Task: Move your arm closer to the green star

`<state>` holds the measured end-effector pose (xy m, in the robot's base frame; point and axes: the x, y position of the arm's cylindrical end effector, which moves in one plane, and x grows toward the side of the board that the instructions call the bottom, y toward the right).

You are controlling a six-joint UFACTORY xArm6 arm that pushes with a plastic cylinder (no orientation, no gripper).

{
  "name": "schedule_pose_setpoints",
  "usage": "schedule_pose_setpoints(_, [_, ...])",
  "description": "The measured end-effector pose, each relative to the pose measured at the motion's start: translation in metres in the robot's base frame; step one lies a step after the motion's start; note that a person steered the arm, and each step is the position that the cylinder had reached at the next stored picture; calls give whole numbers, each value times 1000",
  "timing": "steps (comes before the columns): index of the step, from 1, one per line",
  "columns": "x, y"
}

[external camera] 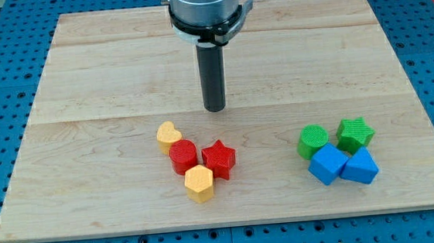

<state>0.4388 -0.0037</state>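
While our straight dark rod is standing upright over the pale wooden board (82,85), my tip (214,109) is resting on bare wood, gripping nothing, just above a cluster of a yellow plastic heart (168,134), red cylinder (182,155), red star (219,158) and yellow hexagon (199,183). The green plastic star (355,134) is sitting well apart toward the view's right, close to a green cylinder (312,140) and two blue blocks (343,163) below it.

Bright, even light; sharp, faint shadows.
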Motion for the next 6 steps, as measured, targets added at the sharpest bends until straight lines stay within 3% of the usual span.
schedule_pose_setpoints(1, [0,8])
schedule_pose_setpoints(2, [0,57])
schedule_pose_setpoints(4, [32,206])
schedule_pose_setpoints(6, [32,226])
